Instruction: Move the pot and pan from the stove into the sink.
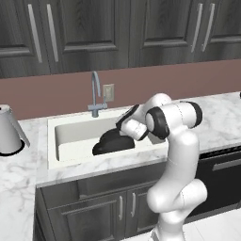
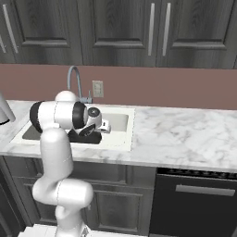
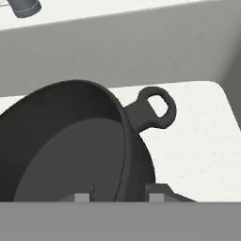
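The gripper (image 3: 117,196) reaches down into the sink (image 1: 52,141), its fingertips open on either side of the rim of the pot (image 3: 70,146), which sits tilted inside the basin, probably just set down.

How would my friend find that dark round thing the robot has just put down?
Find the white rectangular sink under the curved silver faucet. Inside lies a round dark grey cooking vessel, tilted. Its looped handle and dark colour stand out against the pale basin.
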Robot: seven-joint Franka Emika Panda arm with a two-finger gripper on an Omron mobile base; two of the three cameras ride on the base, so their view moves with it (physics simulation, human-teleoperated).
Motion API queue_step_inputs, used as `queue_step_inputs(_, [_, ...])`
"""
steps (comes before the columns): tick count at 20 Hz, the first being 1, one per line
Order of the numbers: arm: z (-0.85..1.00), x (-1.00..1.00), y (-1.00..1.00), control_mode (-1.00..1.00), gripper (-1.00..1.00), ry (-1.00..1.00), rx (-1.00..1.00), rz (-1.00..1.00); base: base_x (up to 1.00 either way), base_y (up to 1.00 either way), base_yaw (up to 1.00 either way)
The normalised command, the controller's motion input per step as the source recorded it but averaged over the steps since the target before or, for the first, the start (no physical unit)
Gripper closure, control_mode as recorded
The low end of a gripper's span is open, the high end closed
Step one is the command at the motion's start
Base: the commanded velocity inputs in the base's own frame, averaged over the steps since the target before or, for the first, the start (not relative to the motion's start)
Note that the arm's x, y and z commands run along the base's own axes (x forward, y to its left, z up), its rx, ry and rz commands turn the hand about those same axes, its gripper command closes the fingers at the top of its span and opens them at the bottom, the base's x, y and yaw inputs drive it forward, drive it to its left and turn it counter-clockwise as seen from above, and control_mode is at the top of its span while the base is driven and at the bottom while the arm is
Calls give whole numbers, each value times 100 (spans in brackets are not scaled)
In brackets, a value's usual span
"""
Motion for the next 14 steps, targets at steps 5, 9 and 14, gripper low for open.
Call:
queue_step_inputs(5, [24,-1,-1,-100,-100,-6,1,0,0,0,0])
queue_step_inputs(9, [77,0,0,-100,-100,-14,4,-1,0,0,0])
queue_step_inputs(14, [92,-9,0,-100,-100,-15,5,0,0,0,0])
